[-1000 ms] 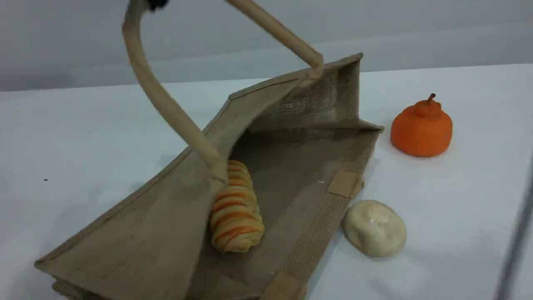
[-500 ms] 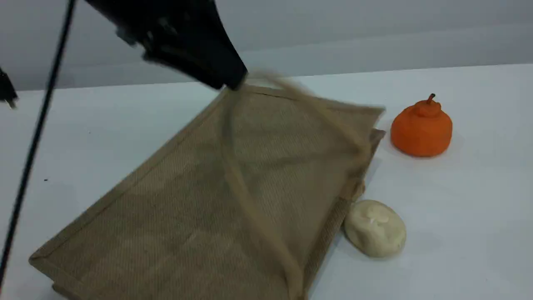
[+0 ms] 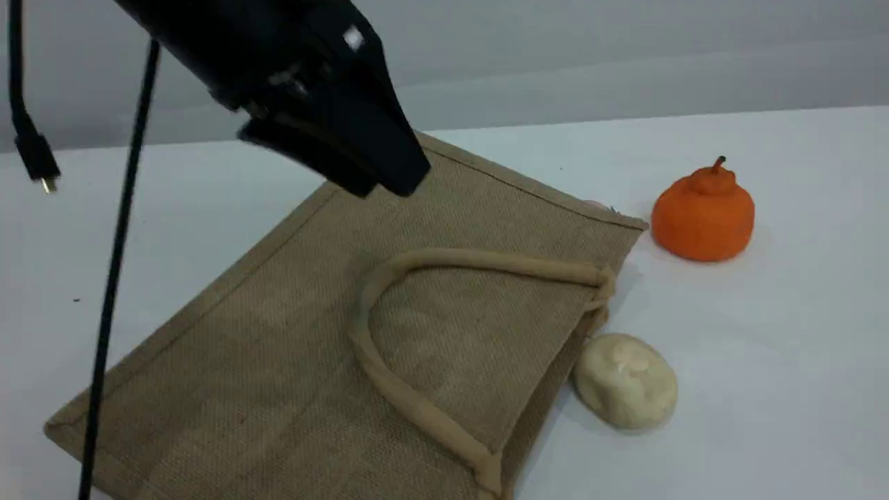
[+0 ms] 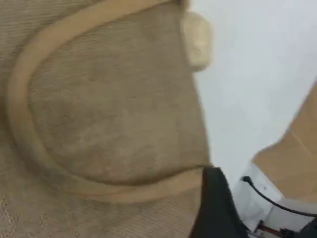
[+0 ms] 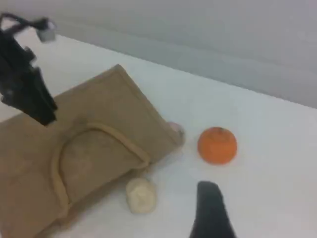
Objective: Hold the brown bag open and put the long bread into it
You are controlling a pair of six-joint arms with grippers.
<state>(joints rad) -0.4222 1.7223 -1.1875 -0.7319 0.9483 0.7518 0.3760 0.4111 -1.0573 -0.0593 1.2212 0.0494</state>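
The brown bag (image 3: 312, 347) lies flat on the table, its mouth closed, and one beige loop handle (image 3: 368, 354) rests slack on top of it. The long bread is hidden. My left gripper (image 3: 385, 186) hovers open above the bag's far edge and holds nothing. Its wrist view looks down on the bag (image 4: 109, 114) and the handle (image 4: 15, 99), with one fingertip (image 4: 215, 208) clear of both. The right gripper shows only as a dark fingertip (image 5: 210, 208), high above the table, right of the bag (image 5: 29, 163), with nothing seen in it.
An orange pumpkin-shaped piece (image 3: 703, 212) stands right of the bag. A pale cream lump (image 3: 625, 380) lies against the bag's right edge. A bit of pink (image 3: 594, 204) peeks out behind the bag's far right corner. A black cable (image 3: 118, 278) hangs at the left.
My left gripper let go of the handle it held up. The bag's upper side dropped flat over the long bread, and the handle fell onto the bag. The left arm came down into view.
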